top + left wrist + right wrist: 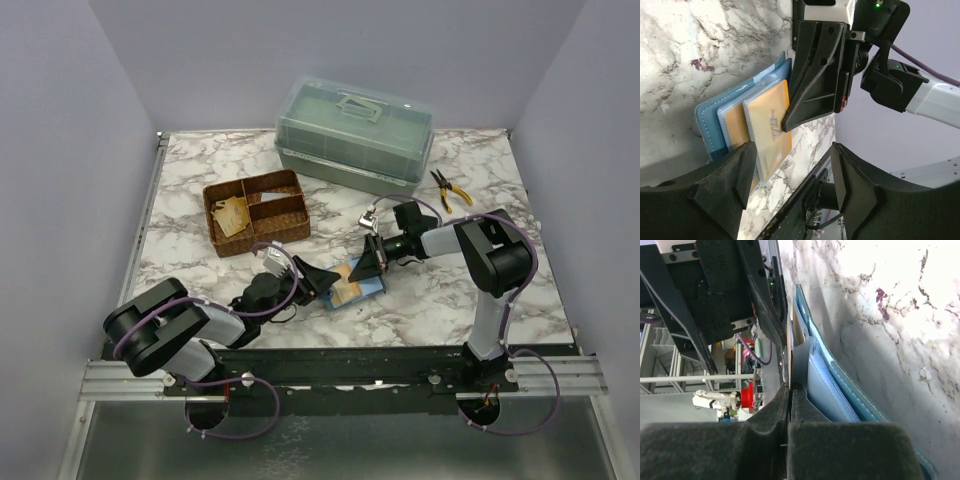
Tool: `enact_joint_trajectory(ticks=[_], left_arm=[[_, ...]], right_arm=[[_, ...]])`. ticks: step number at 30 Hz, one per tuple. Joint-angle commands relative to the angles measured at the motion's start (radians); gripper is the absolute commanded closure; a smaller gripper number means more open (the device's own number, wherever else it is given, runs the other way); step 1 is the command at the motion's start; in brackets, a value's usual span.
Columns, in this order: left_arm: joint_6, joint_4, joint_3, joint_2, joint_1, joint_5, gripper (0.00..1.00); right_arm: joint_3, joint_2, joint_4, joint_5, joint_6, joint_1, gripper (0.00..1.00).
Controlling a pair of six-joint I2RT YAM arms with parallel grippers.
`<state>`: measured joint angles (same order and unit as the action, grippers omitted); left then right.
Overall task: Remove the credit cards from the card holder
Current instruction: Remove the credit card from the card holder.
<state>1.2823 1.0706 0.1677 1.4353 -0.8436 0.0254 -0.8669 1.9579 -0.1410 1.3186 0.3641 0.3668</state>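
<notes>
The teal-blue card holder (372,288) lies open on the marble table, near the front middle. A tan-orange credit card (347,291) sticks out of its pocket. In the left wrist view the holder (707,122) shows a second card (735,125) behind the first card (767,125). My right gripper (362,268) is shut on the edge of the front card (796,332), beside the holder's light blue pockets (840,390). My left gripper (792,175) is open, with one finger (735,172) over the holder's near edge.
A wicker basket (297,195) with tan items stands at the back left. A green plastic box (355,135) stands at the back. Yellow-handled pliers (450,190) lie at the right. A small camera is mounted behind the right gripper.
</notes>
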Motion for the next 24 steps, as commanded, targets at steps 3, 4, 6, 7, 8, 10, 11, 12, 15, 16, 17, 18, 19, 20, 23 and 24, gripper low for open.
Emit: enact_joint_trajectory(ticks=[3, 4, 6, 7, 8, 10, 11, 12, 15, 16, 17, 18, 19, 20, 23, 24], left_arm=[[0.016, 0.045, -0.013, 0.008, 0.007, -0.008, 0.32], [0.011, 0.046, -0.001, 0.017, 0.008, -0.021, 0.32], [0.01, 0.046, 0.022, 0.041, 0.009, -0.048, 0.33], [0.013, 0.046, 0.03, 0.053, 0.009, -0.058, 0.33], [0.016, 0.048, 0.036, 0.065, 0.011, -0.062, 0.33], [0.018, 0.06, 0.045, 0.084, 0.01, -0.069, 0.35], [0.021, 0.067, 0.048, 0.093, 0.01, -0.072, 0.36], [0.024, 0.075, 0.05, 0.1, 0.011, -0.074, 0.38], [0.029, 0.103, 0.059, 0.123, 0.01, -0.088, 0.46], [0.031, 0.111, 0.062, 0.131, 0.01, -0.092, 0.48], [0.033, 0.119, 0.063, 0.14, 0.01, -0.095, 0.5], [0.035, 0.126, 0.064, 0.15, 0.009, -0.097, 0.55], [0.036, 0.134, 0.063, 0.159, 0.01, -0.096, 0.62], [0.038, 0.14, 0.063, 0.168, 0.01, -0.096, 0.69], [0.039, 0.164, 0.062, 0.195, 0.011, -0.104, 0.87], [0.037, 0.172, 0.06, 0.201, 0.012, -0.106, 0.96]], right_arm=[[-0.012, 0.024, -0.045, 0.112, 0.032, 0.001, 1.0], [-0.009, 0.025, -0.06, 0.122, 0.045, 0.001, 1.0], [-0.004, 0.024, -0.078, 0.129, 0.058, 0.001, 1.0], [-0.004, 0.024, -0.08, 0.131, 0.059, 0.001, 1.0], [-0.004, 0.024, -0.08, 0.133, 0.059, 0.0, 1.0], [-0.005, 0.025, -0.08, 0.135, 0.06, 0.001, 1.0], [-0.005, 0.025, -0.079, 0.137, 0.06, 0.001, 1.0], [-0.005, 0.028, -0.081, 0.138, 0.061, 0.001, 1.0], [-0.007, 0.034, -0.087, 0.15, 0.07, 0.001, 1.0], [-0.007, 0.035, -0.089, 0.153, 0.072, 0.001, 1.0], [-0.007, 0.035, -0.09, 0.156, 0.074, 0.001, 1.0], [-0.007, 0.035, -0.093, 0.159, 0.077, 0.001, 1.0], [-0.005, 0.033, -0.098, 0.164, 0.081, 0.0, 1.0], [-0.003, 0.032, -0.104, 0.167, 0.085, 0.001, 1.0], [-0.001, 0.03, -0.118, 0.172, 0.097, 0.001, 1.0], [-0.001, 0.03, -0.118, 0.173, 0.098, 0.001, 1.0]])
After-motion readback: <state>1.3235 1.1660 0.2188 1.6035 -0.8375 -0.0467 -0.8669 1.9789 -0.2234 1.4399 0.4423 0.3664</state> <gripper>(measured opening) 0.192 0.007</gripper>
